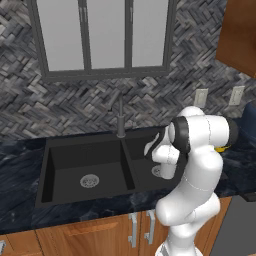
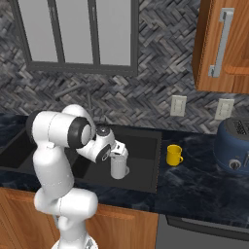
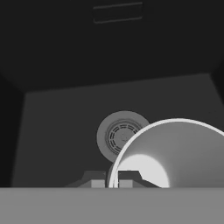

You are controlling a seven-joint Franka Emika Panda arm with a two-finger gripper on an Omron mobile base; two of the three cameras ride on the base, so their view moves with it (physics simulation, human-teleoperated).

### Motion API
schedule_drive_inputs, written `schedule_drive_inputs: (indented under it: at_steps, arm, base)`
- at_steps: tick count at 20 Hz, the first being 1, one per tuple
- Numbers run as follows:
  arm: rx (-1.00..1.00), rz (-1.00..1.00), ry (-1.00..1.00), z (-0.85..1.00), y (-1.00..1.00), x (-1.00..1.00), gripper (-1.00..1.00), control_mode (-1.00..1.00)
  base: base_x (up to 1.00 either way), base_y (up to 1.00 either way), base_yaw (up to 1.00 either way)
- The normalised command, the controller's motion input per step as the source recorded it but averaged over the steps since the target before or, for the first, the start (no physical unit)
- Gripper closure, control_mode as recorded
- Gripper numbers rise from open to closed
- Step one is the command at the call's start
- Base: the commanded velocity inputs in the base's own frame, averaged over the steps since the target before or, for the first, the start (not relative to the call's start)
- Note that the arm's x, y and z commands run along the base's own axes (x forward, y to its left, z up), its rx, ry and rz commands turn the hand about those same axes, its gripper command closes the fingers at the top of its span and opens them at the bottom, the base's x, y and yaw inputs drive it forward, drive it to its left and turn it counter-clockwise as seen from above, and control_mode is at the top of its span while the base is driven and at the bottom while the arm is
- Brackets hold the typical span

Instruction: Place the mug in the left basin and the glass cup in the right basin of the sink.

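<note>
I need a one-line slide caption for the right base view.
Gripper holds the glass cup over the right basin; the mug waits on the counter.

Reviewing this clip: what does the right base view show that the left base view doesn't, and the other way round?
Right base view: the glass cup at the gripper, over the right basin; the whole mug on the counter; a blue toaster.

Left base view: the left basin with its drain in full; only a yellow sliver beside the arm.

Both: sink, faucet, window, wall outlets.
</note>
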Motion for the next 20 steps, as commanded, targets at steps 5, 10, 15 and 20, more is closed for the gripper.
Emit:
schedule_drive_inputs:
  at_steps: [5,10,15,20]
  arm:
    - [0.01,-0.01,0.00,-0.28,0.00,0.11,1.00,-1.00]
    - [0.01,-0.01,0.00,-0.28,0.00,0.08,1.00,-1.00]
    - [0.01,-0.01,-0.02,-0.25,0.00,0.00,1.00,-1.00]
    - [0.01,-0.01,-0.03,-0.26,0.00,0.00,1.00,-1.00]
  base:
    - [0.00,0.00,0.00]
    - [0.00,0.00,0.00]
    - [0.00,0.00,0.00]
    - [0.00,0.00,0.00]
